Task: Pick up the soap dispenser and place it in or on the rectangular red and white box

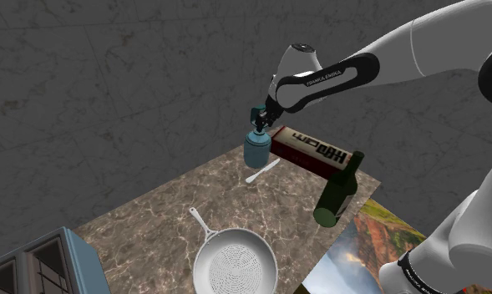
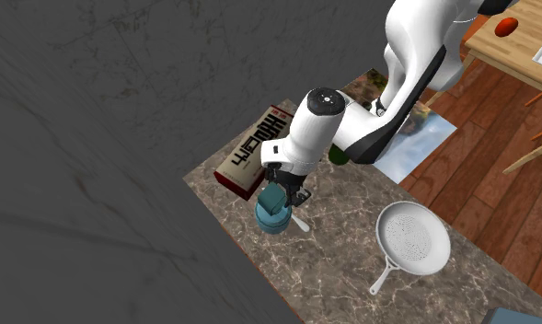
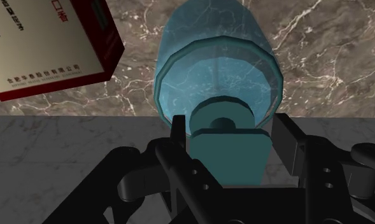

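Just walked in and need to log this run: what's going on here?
The white arm's black gripper is shut on the pump head of the teal soap dispenser, near the edge of the marble table. The red and white box lies right beside it. Whether the dispenser is off the table is unclear.
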